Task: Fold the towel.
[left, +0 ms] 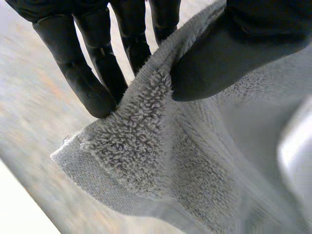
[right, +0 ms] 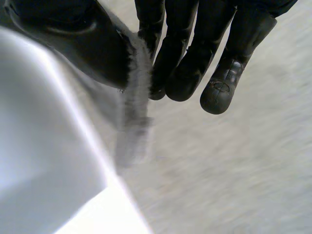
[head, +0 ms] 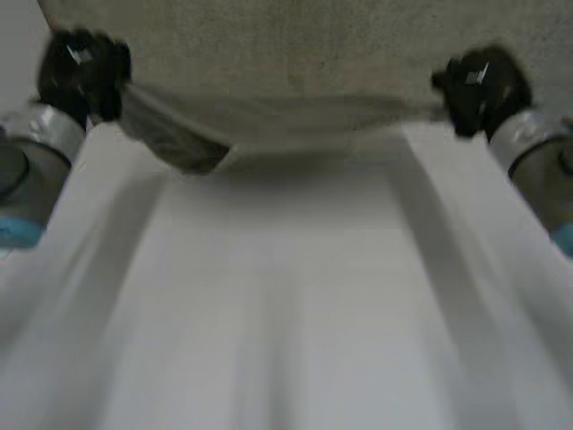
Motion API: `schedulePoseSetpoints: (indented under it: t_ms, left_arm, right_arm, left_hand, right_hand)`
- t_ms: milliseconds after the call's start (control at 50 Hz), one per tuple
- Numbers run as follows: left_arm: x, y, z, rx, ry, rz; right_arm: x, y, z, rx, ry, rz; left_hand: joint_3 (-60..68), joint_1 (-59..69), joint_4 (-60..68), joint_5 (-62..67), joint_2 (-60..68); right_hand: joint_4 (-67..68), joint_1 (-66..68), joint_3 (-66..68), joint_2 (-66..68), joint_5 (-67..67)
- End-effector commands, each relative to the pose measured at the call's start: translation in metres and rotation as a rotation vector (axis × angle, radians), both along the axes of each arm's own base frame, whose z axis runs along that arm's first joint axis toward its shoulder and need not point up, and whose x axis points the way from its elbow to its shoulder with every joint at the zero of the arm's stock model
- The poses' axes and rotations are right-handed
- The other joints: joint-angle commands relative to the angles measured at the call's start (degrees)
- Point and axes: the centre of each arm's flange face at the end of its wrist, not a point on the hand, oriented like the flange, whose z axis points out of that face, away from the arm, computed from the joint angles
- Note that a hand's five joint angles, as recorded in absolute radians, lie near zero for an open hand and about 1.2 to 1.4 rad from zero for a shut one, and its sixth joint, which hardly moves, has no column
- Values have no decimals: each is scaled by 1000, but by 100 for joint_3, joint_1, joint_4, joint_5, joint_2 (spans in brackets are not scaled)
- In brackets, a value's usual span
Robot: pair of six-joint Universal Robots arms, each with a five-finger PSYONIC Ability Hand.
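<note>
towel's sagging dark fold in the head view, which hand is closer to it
Left. The left hand pinches the towel at a corner just beside the sagging fold; the right hand pinches the opposite corner, across the towel's held edge.

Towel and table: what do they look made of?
The grey looped-pile towel looks like matte cotton terry: curly loops, flat woven hem band. The white table looks smooth and hard, perhaps laminate; the plain surface leaves that open.
</note>
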Motion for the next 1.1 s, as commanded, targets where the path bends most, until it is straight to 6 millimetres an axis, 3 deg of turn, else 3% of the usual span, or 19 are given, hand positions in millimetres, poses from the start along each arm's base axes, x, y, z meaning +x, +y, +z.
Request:
schedulePoseSetpoints:
  t_ms: [20, 40, 60, 100, 180, 380, 460, 540, 580, 600, 640, 700, 760, 840, 860, 900, 980, 1020, 1100]
  left_arm:
    - [3, 38, -89, 161, -278, -46]
    - [4, 48, -103, 185, -333, -51]
    - [4, 48, -103, 185, -334, -51]
    - [7, 65, -125, 231, -422, -62]
    - [8, 81, -136, 263, -479, -72]
    - [28, 100, -109, 261, -494, -17]
    - [35, 112, -95, 269, -494, -3]
    - [46, 131, -69, 261, -483, 34]
    - [50, 137, -58, 244, -475, 49]
    - [53, 145, -47, 217, -466, 65]
    - [55, 151, -35, 177, -454, 73]
    - [56, 159, -26, 137, -422, 59]
    - [52, 163, -31, 159, -388, 0]
    - [48, 159, -47, 224, -371, -50]
    - [45, 152, -60, 268, -380, -74]
    - [41, 145, -72, 306, -387, -91]
    - [27, 119, -90, 339, -409, -115]
    - [25, 110, -95, 346, -422, -100]
    - [24, 80, -113, 374, -457, -46]
  right_arm:
    - [-6, 31, -75, 246, 71, 28]
    - [-6, 36, -90, 291, 84, 35]
    - [-6, 36, -90, 291, 84, 35]
    - [-8, 44, -117, 376, 110, 39]
    - [-11, 51, -123, 401, 121, 37]
    - [-30, 70, -71, 296, 85, -10]
    - [-38, 87, -41, 266, 77, -16]
    - [-48, 99, -23, 282, 78, -29]
    - [-58, 113, 1, 264, 84, -35]
    - [-58, 113, 2, 263, 84, -35]
    - [-69, 121, 21, 237, 91, -43]
    - [-73, 122, 25, 233, 95, -42]
    - [-78, 119, 25, 237, 101, -23]
    - [-79, 108, 11, 294, 93, 3]
    - [-79, 108, 11, 295, 93, 3]
    - [-77, 93, -8, 369, 95, 19]
    - [-72, 76, -22, 422, 97, 32]
    - [-66, 60, -43, 490, 107, 43]
    - [-60, 45, -62, 536, 122, 44]
  left_hand:
    - [-879, -392, -757, -1855, -603]
    - [-879, -392, -757, -1855, -603]
    - [-879, -392, -757, -1855, -603]
    - [-879, -392, -757, -1855, -603]
    - [-879, -392, -757, -1855, -603]
    - [-879, -392, -757, -1855, -603]
    - [-879, -392, -757, -1855, -603]
    - [-879, -392, -757, -1855, -603]
    - [-879, -392, -757, -1855, -603]
    - [-879, -392, -757, -1855, -603]
    - [-879, -392, -757, -1855, -603]
    - [-879, -392, -757, -1855, -603]
    - [-879, -392, -757, -1855, -603]
    - [-879, -392, -757, -1855, -603]
    - [-879, -392, -757, -1855, -603]
    - [-879, -392, -757, -1855, -603]
    - [-879, -392, -757, -1855, -603]
    - [-879, -392, -757, -1855, -603]
    - [-879, -392, -757, -1855, -603]
  right_hand:
    - [272, 310, 277, 255, 182]
    - [272, 310, 277, 255, 182]
    - [272, 310, 277, 255, 182]
    - [272, 310, 277, 255, 182]
    - [272, 310, 277, 255, 182]
    - [272, 310, 277, 255, 182]
    - [272, 310, 277, 255, 182]
    - [272, 310, 277, 255, 182]
    - [272, 310, 277, 255, 182]
    - [272, 310, 277, 255, 182]
    - [272, 310, 277, 255, 182]
    - [272, 310, 277, 255, 182]
    - [272, 310, 277, 255, 182]
    - [272, 310, 277, 255, 182]
    - [272, 310, 277, 255, 182]
    - [272, 310, 277, 255, 182]
    - [272, 310, 277, 255, 182]
    - [272, 310, 277, 255, 182]
    - [272, 310, 277, 255, 182]
